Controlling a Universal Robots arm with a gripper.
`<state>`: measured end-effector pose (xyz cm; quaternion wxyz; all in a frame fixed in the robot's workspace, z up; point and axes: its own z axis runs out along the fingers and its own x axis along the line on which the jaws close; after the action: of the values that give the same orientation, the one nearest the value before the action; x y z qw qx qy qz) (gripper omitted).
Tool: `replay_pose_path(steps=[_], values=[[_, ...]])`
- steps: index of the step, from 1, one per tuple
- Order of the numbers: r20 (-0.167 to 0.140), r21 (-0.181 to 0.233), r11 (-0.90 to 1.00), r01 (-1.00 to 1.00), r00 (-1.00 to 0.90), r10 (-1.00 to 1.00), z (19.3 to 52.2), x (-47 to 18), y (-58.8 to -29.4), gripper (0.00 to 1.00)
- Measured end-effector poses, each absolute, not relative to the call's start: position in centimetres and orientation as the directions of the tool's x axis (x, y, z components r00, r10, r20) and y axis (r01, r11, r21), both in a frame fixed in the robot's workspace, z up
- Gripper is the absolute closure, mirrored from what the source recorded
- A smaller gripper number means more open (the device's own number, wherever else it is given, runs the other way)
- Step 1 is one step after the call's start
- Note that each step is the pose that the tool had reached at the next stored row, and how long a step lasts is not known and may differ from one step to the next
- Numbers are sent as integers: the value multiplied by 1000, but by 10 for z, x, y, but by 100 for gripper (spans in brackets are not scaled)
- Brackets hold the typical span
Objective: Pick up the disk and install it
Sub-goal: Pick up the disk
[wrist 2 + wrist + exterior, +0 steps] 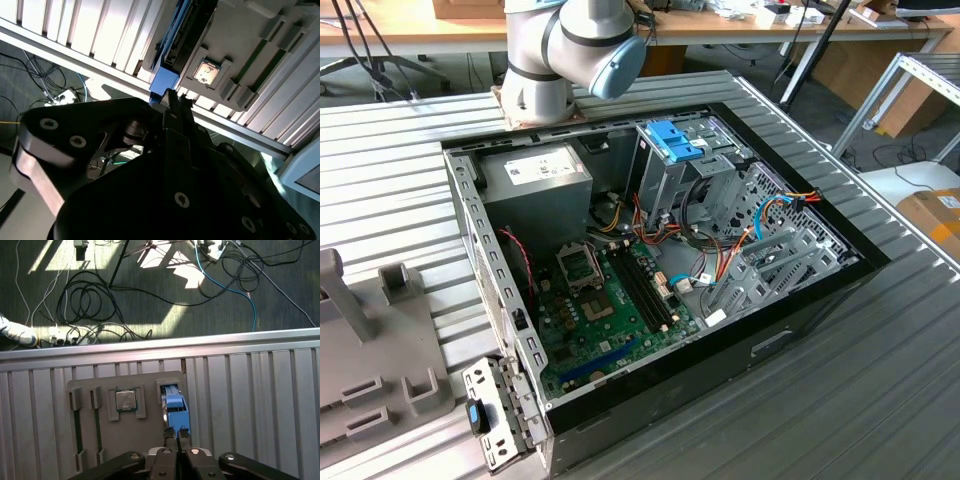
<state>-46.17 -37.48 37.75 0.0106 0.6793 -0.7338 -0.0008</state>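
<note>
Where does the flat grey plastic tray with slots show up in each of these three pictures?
Exterior view: the grey plastic tray sits at the exterior view's left edge.
Second wrist view: the tray carries the blue-railed black disk in a slot.
First wrist view: same tray, disk beside a square chip.
Shared landmark: the ribbed metal tabletop beneath it.

Both wrist views looked close past the gripper onto the grey holder; the exterior view overlooked the computer case.

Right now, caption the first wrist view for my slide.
Gripper at the blue-railed disk slotted in a grey holder beside a processor chip.
</note>
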Motion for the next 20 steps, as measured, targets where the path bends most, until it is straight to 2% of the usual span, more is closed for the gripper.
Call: replay_pose_path(steps=[1, 2, 3, 5, 6, 7, 8, 20], values=[[15, 16, 77, -997, -77, -997, 377, -462, -375, 83], [15, 16, 77, -997, -77, -997, 377, -462, -375, 76], [15, 16, 77, -997, -77, -997, 378, -462, -375, 76], [14, 16, 77, -997, -77, -997, 377, -462, -375, 64], [15, 16, 77, -997, -77, -997, 377, -462, -375, 53], [15, 16, 77, -997, -77, -997, 377, -462, -375, 53], [15, 16, 77, -997, -77, -997, 377, -462, -375, 46], [15, 16, 76, -997, -76, -997, 367, -462, -375, 46]])
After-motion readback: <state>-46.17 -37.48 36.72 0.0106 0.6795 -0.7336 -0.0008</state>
